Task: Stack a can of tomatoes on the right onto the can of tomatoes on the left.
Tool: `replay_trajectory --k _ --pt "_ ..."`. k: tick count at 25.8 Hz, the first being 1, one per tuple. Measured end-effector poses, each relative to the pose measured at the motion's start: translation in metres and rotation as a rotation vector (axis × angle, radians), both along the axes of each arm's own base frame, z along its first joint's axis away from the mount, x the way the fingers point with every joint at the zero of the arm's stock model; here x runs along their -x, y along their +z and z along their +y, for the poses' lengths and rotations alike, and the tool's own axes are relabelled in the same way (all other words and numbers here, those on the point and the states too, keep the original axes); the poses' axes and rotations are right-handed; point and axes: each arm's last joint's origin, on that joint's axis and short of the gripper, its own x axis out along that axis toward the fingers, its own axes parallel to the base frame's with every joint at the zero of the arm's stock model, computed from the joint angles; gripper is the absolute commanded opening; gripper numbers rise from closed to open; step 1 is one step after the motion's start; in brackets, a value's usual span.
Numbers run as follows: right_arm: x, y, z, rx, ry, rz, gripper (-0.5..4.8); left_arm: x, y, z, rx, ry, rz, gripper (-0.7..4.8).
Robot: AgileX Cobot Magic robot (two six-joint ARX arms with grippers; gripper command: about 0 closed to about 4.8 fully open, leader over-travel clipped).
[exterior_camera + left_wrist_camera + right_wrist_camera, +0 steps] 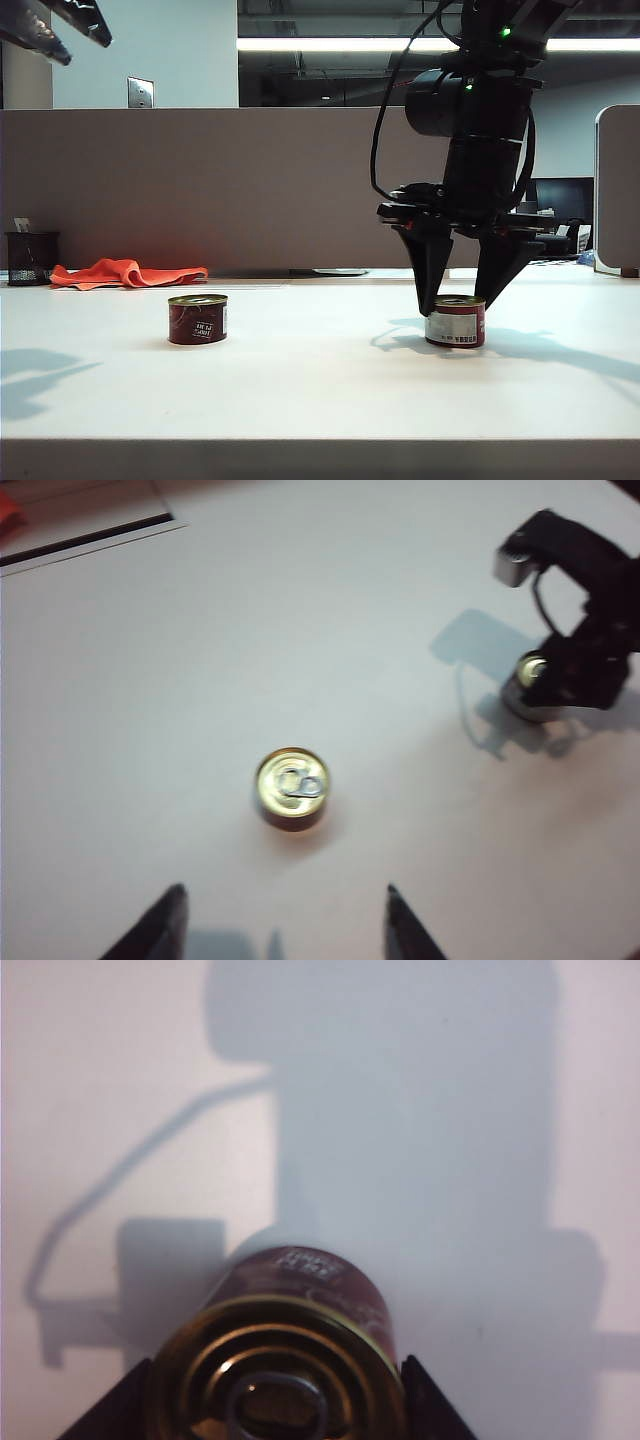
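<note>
1. A short round metal can with a dark red and white label and a gold lid (455, 322) is seen standing upright on the right side of the pale tabletop (320, 390).
2. A second short round metal can with a dark red label and a gold pull-ring lid (197, 319) is seen standing upright on the left, well apart from the first.
3. The right end effector (462, 292) is lowered over the right can, with one black finger on each side of it. Its fingers are spread just wider than the can, and it cannot be told if the sides are touched yet.
4. The left end effector (280, 925) is held high above the left can, spread wide and holding nothing.
5. The can is judged to be stiff, a bit heavy and smooth, so it could slip.
6. It is best squeezed firmly on its round sides, near the middle, and kept level.
7. An orange cloth (125, 272) is seen lying far back.
</note>
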Motion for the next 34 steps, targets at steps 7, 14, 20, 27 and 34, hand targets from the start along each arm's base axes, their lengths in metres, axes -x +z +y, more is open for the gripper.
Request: replay_trajectory --k 7,14,20,27,34 --pt "-0.005 0.013 0.002 -0.009 0.0 -0.021 2.6 0.0 -0.001 0.002 -0.093 0.025 -0.027 2.47" --pt "-0.012 0.088 0.049 -0.158 0.111 -0.245 2.6 -0.001 -0.006 0.005 -0.179 0.088 -0.003 2.47" --pt "0.0 0.091 0.115 -0.208 0.267 -0.307 2.6 -0.001 -0.006 0.005 -0.179 0.088 -0.003 2.47" --pt "-0.001 0.065 0.174 -0.145 0.36 -0.283 2.6 -0.001 -0.006 0.005 -0.179 0.088 -0.002 2.47" --pt "0.0 0.05 0.186 -0.11 0.398 -0.284 2.6 -0.001 -0.007 0.005 -0.18 0.087 0.0 2.47"
